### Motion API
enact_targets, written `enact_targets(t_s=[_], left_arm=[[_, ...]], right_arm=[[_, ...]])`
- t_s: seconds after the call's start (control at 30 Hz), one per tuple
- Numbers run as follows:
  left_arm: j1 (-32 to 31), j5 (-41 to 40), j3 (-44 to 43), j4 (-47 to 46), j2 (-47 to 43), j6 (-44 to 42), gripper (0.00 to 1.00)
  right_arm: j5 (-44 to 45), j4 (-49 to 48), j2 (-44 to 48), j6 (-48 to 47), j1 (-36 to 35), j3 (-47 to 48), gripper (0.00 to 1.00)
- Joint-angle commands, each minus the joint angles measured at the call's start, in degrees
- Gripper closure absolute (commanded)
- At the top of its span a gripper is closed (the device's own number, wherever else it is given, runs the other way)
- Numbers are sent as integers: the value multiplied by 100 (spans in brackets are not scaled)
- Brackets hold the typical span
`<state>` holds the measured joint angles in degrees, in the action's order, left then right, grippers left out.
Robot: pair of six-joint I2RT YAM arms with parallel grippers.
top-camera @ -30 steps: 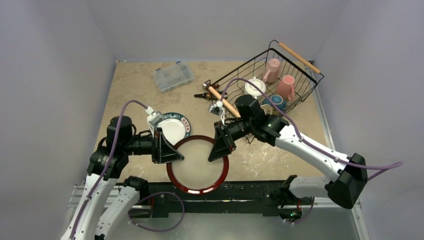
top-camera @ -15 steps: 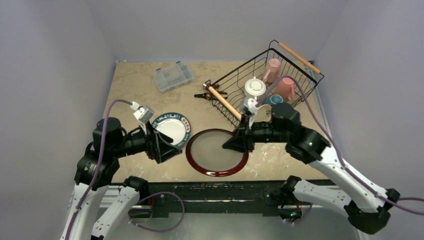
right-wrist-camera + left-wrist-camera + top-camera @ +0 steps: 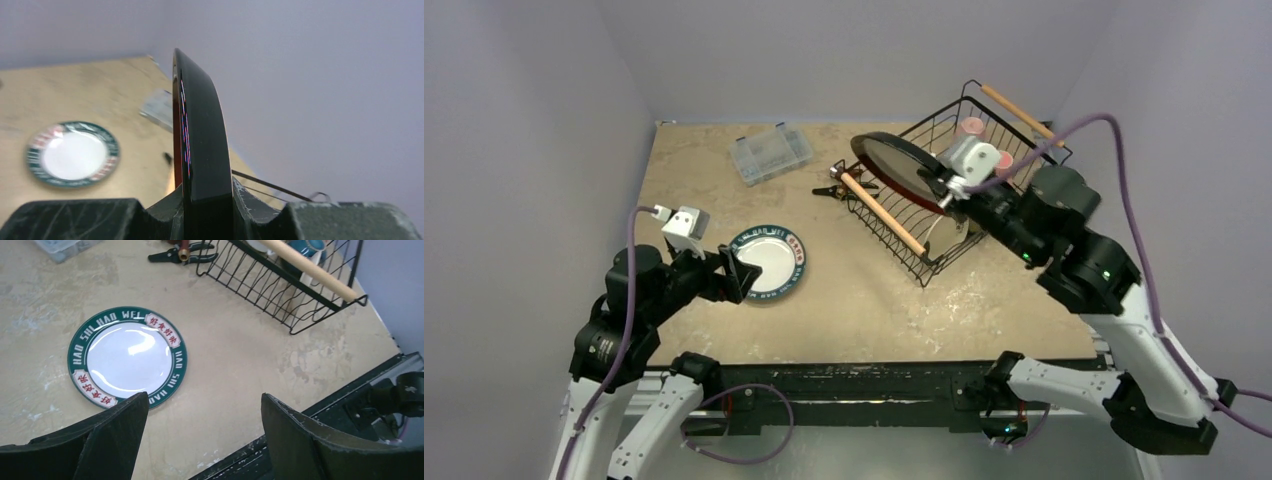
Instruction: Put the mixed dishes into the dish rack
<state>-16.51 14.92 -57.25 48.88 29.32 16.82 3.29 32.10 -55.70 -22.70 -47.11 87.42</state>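
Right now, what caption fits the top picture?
Right pincer holds the red-rimmed plate tilted over the dish rack; open left pincer beside the green-rimmed plate.

My top view: high at 6 o'clock, faces 12 o'clock over table (image 3: pixel 864 300). Wrist views sit close; all three share green-rimmed plate (image 3: pixel 127 357).

Left arm (image 3: pixel 622 318) was tucked in on the near-left, elbow bent, wrist tipped down toward the table (image 3: pixel 874 300). Its claw (image 3: pixel 204 401) was spread wide with nothing between the fingers. Right arm (image 3: pixel 1106 282) was reaching up and out to the far right, forearm lifted well off the table, wrist pointing left. That claw (image 3: pixel 945 186) was pinched on the rim of the red-rimmed plate (image 3: pixel 894 158), holding it in the air, tilted.
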Motion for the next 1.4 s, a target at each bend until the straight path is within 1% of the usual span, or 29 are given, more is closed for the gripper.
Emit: enact_targets(t_s=[0.0,0.2,0.3,0.43,0.57,0.67,0.73,0.87,0.97,1.0,1.07,1.1,1.13,1.2,1.23,1.3,1.37], left_arm=[[2,-661,324,-436,91,-285,19],[0,-1044,779,-703,14,-512,19],[-1,-1257,997,-753,-116,-587,20],[0,-1329,1137,-841,-235,-618,20],[6,-1341,1133,-870,-174,-688,20],[0,-1260,1131,-856,-125,-680,20],[3,-1212,1132,-875,-113,-672,20],[-1,-1156,1137,-884,-103,-662,20],[-1,-1132,1135,-872,-122,-647,20],[0,-1131,1141,-872,-120,-633,20],[7,-1108,1133,-877,-138,-583,20],[2,-1036,1127,-903,-145,-562,20],[7,-891,1133,-957,-178,-549,20],[8,-335,1190,-1220,-219,-498,19],[8,82,1210,-1425,-218,-462,20],[0,903,1224,-1957,-152,-271,21],[-1,1472,1309,-2805,-82,-26,21]], right_arm=[[1650,-708,-915,-1972,235,272,100],[1062,-942,-1682,-3201,991,161,100],[1112,-860,-2028,-3866,1088,14,100],[1224,-764,-2370,-4409,1181,-140,100],[1383,-82,-2691,-4897,1221,-192,100],[1562,147,-2675,-5174,1226,-412,100],[1574,491,-2636,-5230,1230,-415,100],[1737,740,-2418,-5389,1259,-564,100],[1629,912,-2234,-5454,1292,-750,100],[1648,853,-2180,-5436,1325,-832,100],[2009,477,-2135,-5316,1402,-982,100],[2228,230,-2104,-5259,1418,-1041,100],[2256,-54,-2061,-5110,1440,-1035,100],[2145,-226,-2045,-4727,1512,-857,100],[2080,-254,-2033,-4582,1541,-793,100],[1563,-225,-1889,-4471,1564,-773,100],[1179,-254,-1679,-4445,1565,-830,100]])
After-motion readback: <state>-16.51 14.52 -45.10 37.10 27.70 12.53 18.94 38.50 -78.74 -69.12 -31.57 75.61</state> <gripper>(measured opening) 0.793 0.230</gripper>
